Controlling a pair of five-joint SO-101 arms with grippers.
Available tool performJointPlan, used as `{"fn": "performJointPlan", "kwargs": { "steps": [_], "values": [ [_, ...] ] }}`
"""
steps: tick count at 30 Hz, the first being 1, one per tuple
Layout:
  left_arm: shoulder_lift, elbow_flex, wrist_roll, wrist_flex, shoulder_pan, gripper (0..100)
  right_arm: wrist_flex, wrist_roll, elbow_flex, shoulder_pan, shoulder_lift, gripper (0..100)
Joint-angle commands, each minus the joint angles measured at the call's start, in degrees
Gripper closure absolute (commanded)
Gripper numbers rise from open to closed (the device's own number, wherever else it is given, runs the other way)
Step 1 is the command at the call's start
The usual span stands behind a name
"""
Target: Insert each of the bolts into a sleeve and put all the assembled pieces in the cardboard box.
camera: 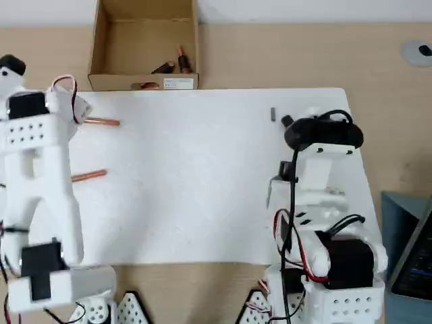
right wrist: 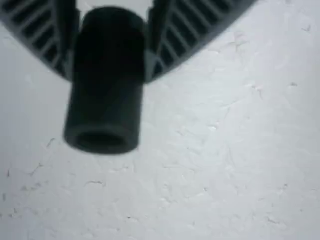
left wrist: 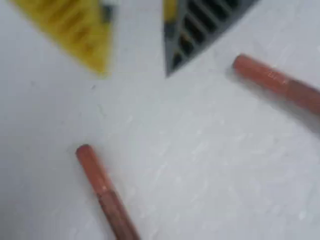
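Bolts lie on the white mat (camera: 202,202) at my left side, two of them, copper-coloured. The far bolt (camera: 101,122) and the near bolt (camera: 89,175) are apart from one another, each just beside my left arm (camera: 37,155) in the high view. My left claw (left wrist: 136,70) hangs over the mat near them with its fingers spread and nothing between them; neither bolt touches it.

Further along, against the far edge of the mat, stands the cardboard box (camera: 101,40). A few assembled pieces (camera: 182,61) lie in its near right part. Right of the box, a small grey piece (camera: 273,114) rests on the mat by the far edge, too small to make out.

On the right, my right claw (right wrist: 110,75) is clamped on a black sleeve (right wrist: 102,105). The sleeve's open end sticks out past the fingertips, above bare mat.
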Motion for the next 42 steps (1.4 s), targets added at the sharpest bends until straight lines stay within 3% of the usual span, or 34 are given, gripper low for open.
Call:
{"fn": "performJointPlan", "kwargs": {
  "steps": [1,17,42],
  "values": [
    [3.9,-7.5,0.5,0.3,-0.4,85,-1.1,-1.6,0.1,0.5,-0.6,98.9],
    [29.6,-28.4,1.8,0.4,-0.5,87,-1.3,-2.4,0.1,0.2,-0.6,98.9],
    [49.9,-39.6,1.8,0.4,-2.4,88,-1.1,-2.2,0.0,0.2,-0.6,98.9]
  ]
}}
